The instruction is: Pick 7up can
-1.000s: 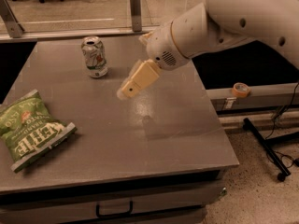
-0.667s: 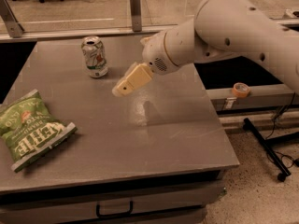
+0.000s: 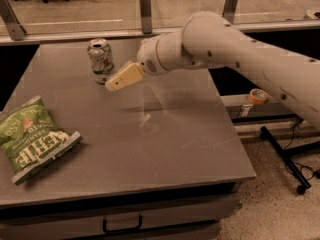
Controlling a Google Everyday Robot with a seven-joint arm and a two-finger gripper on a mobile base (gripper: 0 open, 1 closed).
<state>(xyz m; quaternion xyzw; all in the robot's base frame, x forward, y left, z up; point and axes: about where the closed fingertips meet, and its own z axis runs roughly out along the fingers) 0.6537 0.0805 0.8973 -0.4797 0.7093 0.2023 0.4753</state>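
Observation:
The 7up can (image 3: pixel 100 60) stands upright near the far edge of the grey table (image 3: pixel 165 149). It is white and green with a red mark and a silver top, and looks slightly dented. My gripper (image 3: pixel 116 82) hangs just above the table, right beside the can's lower right side, at the end of the white arm (image 3: pixel 235 49) that reaches in from the right. Only its cream-coloured finger shows, pointing down and left toward the can.
A green chip bag (image 3: pixel 31 136) lies flat at the table's left front. A glass railing (image 3: pixel 145 9) runs behind the table. A tape roll (image 3: pixel 257 95) sits on a low ledge at right, and a black stand base (image 3: pixel 287 154) is on the floor.
My gripper has moved left and slightly back toward the can, from the table's middle to right beside it. The can and chip bag have not moved.

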